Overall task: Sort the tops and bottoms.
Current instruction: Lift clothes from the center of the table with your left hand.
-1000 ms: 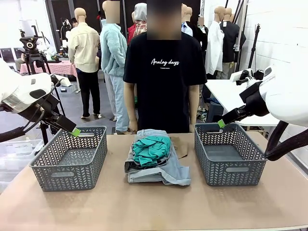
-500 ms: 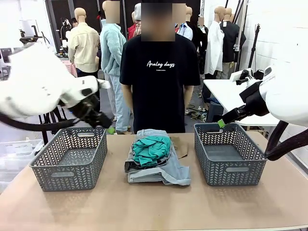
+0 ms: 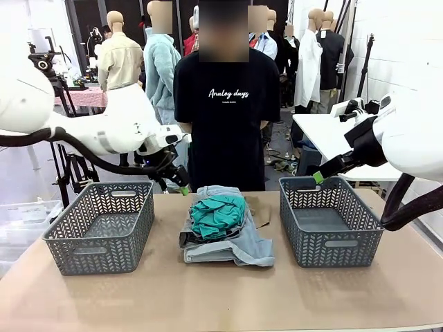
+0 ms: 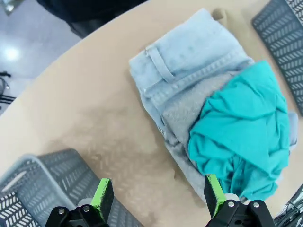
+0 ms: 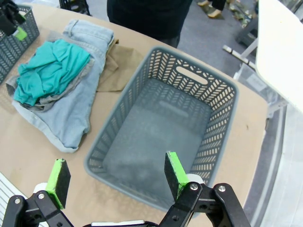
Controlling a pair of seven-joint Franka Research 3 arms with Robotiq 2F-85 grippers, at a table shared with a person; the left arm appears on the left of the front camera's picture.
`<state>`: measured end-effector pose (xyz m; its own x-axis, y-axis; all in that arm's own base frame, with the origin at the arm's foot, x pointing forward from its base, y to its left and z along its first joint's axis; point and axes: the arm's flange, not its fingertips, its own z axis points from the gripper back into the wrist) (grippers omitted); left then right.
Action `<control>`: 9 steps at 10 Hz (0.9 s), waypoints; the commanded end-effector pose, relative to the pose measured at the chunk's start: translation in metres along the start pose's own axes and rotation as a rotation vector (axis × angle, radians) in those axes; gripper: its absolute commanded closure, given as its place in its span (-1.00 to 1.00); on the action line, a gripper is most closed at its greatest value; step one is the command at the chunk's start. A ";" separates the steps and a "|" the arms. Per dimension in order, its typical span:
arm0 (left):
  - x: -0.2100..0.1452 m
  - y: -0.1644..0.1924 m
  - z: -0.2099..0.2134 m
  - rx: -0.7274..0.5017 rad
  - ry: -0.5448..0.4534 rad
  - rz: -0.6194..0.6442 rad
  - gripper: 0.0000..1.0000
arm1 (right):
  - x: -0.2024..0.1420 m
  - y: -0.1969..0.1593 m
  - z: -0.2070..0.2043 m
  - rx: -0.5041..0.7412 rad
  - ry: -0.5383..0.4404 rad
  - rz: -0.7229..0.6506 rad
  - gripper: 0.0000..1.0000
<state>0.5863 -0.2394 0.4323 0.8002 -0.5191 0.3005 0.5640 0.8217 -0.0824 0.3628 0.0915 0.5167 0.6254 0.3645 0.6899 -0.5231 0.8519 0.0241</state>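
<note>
Tabletop (image 3: pixel 208 297): pile between left basket (image 3: pixel 104 245) and right basket (image 3: pixel 332 245), teal top (image 3: pixel 218 213) over grey top (image 4: pixel 184 109) over denim shorts (image 3: pixel 242 245), tan top (image 5: pixel 116 66) behind. I see left gripper (image 4: pixel 158 191) beside the pile, right gripper (image 5: pixel 116 172) by right basket's rim; fingers wide, empty.
</note>
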 end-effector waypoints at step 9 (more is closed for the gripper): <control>0.035 -0.130 -0.037 0.032 0.187 -0.140 -1.00 | 0.000 -0.002 -0.002 0.010 -0.007 0.000 -1.00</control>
<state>0.5388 -0.3738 0.4192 0.7211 -0.6802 0.1312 0.6894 0.7233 -0.0392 0.3630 0.0908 0.5166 0.6262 0.3637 0.6896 -0.5213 0.8531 0.0235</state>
